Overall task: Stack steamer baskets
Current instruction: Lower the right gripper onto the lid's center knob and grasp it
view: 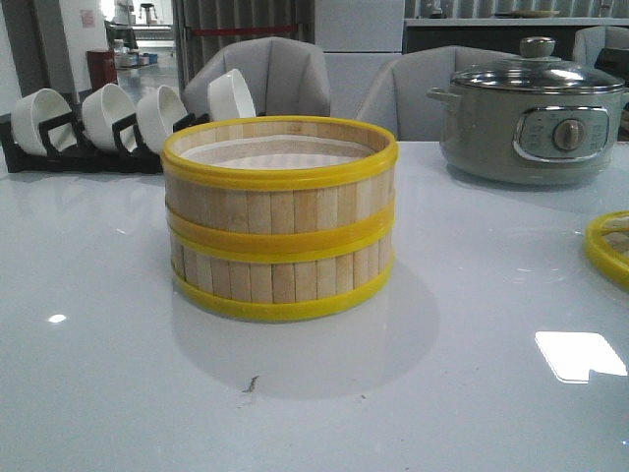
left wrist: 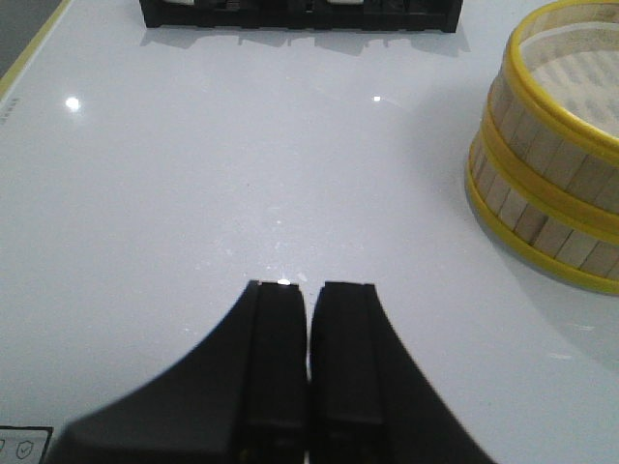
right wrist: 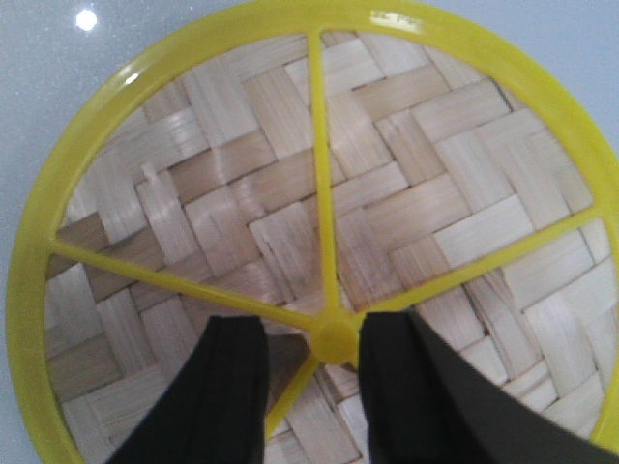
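Two steamer baskets (view: 280, 221) stand stacked one on the other in the middle of the white table, pale slats with yellow rims, the top one without a lid; the stack also shows in the left wrist view (left wrist: 556, 155). The woven lid (view: 611, 246) lies flat at the table's right edge. In the right wrist view the lid (right wrist: 242, 193) fills the frame, and my right gripper (right wrist: 311, 338) is open just above it, its fingers on either side of the yellow knob (right wrist: 334, 340). My left gripper (left wrist: 309, 290) is shut and empty over bare table, left of the stack.
A grey-green electric pot (view: 536, 113) with a glass lid stands at the back right. A black rack of white bowls (view: 118, 123) stands at the back left and shows in the left wrist view (left wrist: 300, 12). Grey chairs (view: 270, 74) stand behind the table.
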Available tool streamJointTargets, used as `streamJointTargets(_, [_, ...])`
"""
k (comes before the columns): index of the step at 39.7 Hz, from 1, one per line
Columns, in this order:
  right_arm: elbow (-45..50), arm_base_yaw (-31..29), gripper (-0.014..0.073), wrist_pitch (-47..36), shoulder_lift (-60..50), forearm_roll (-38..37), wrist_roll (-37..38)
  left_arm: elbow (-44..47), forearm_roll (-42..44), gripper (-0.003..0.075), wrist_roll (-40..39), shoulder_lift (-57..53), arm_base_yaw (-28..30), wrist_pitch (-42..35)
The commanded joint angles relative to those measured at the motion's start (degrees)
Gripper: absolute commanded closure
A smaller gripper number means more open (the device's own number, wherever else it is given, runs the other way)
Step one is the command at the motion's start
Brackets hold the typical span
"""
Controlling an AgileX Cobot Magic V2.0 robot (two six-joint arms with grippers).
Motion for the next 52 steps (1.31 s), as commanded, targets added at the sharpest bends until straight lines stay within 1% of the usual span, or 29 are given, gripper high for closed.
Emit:
streamJointTargets(1, [-1.92,-0.45,0.0242,-2.27,-3.09,0.0,-0.05,-1.55,0.37,0.0637,-0.48,0.13,0.11,-4.76])
streamJointTargets(47, [-1.92,-0.45,0.0243,-3.51,-1.54,-0.71,-0.11,-1.55,0.37,0.0637,-0.48,0.13,0.11,-4.76])
streamJointTargets(49, [-1.92,-0.45,0.0251,-3.51,-1.43,-0.71,-0.11,-1.55,0.37,0.0637,-0.48,0.13,0.11,-4.76])
streamJointTargets(52, [-1.92,-0.45,0.0312,-3.33,-1.07,-0.71,-0.11,-1.55,0.37,0.0637,-0.48,0.13,0.11,-4.76])
